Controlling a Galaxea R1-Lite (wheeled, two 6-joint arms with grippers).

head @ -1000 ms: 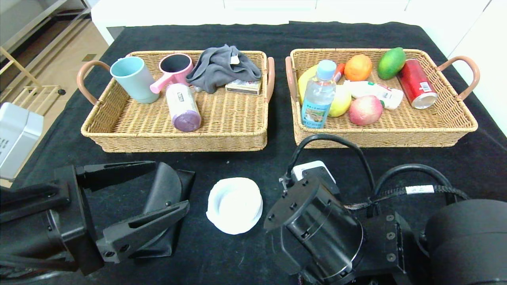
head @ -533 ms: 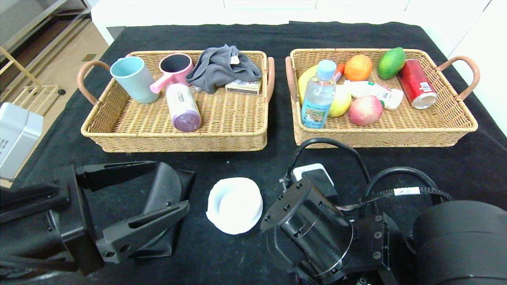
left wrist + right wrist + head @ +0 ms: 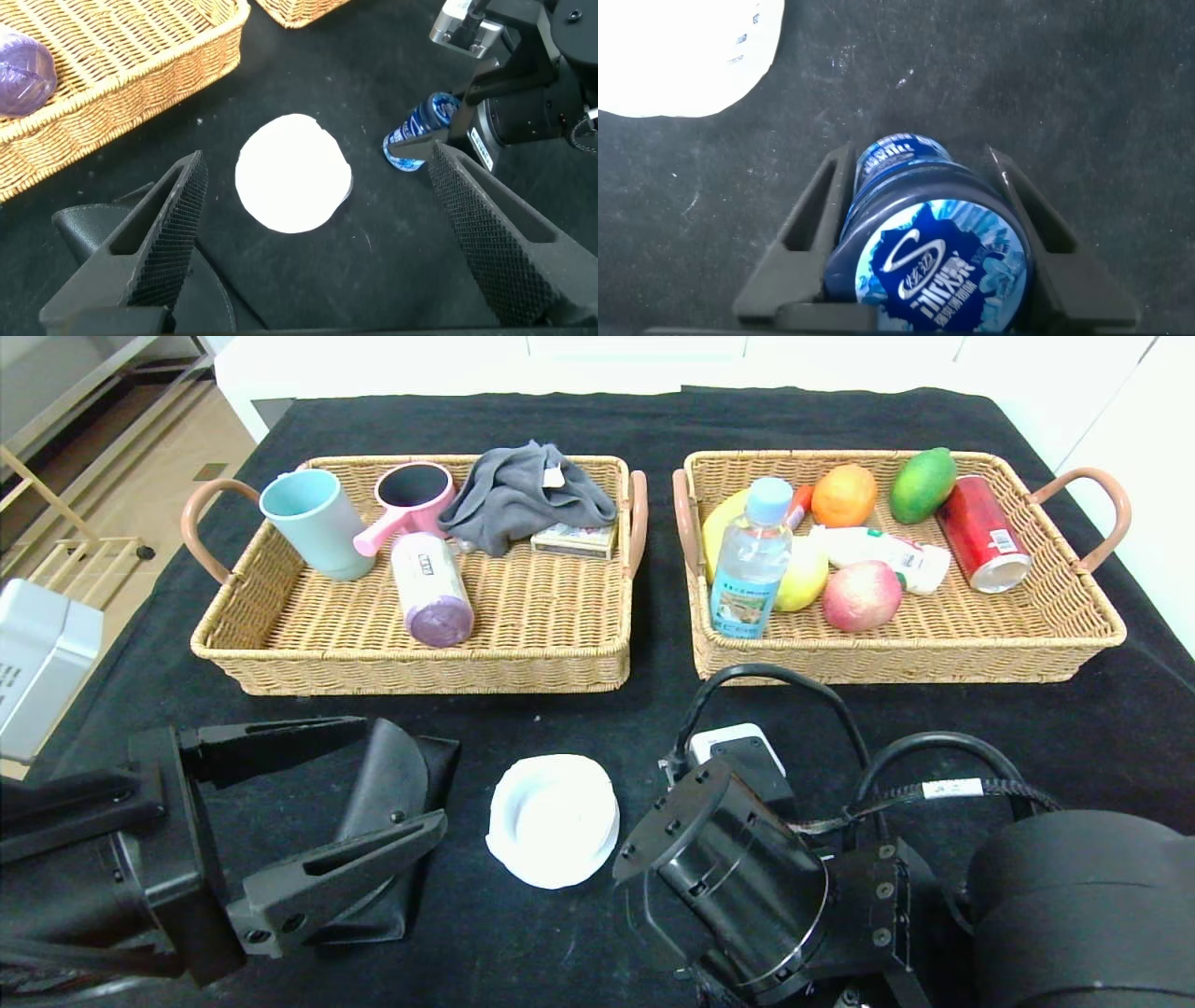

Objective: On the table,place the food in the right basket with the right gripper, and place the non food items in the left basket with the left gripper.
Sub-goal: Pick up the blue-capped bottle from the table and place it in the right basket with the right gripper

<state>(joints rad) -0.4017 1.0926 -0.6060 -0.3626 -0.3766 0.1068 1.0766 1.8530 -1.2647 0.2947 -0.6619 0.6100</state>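
Note:
In the right wrist view my right gripper (image 3: pixel 920 163) is shut on the small bottle with the dark blue cap (image 3: pixel 924 252), a finger on each side of it, low over the black table (image 3: pixel 1074 709). The head view hides that bottle under my right wrist (image 3: pixel 738 887); the left wrist view shows the bottle (image 3: pixel 420 140). My left gripper (image 3: pixel 401 775) stands open over the black glasses case (image 3: pixel 387 803), with the white dish (image 3: pixel 553 819) just to its right. The right basket (image 3: pixel 906 663) holds a water bottle (image 3: pixel 752 560), lemon (image 3: pixel 805 574) and peach (image 3: pixel 861 595).
The left basket (image 3: pixel 411 667) holds a teal cup (image 3: pixel 313 518), a pink scoop (image 3: pixel 406 499), a grey cloth (image 3: pixel 523 490), a purple-ended roll (image 3: pixel 431 588) and a small box. The right basket also holds an orange, a mango and a red can (image 3: pixel 980 532).
My right gripper has gone from open to shut on the small blue-capped bottle, and the right arm has shifted slightly down. The left arm has not moved.

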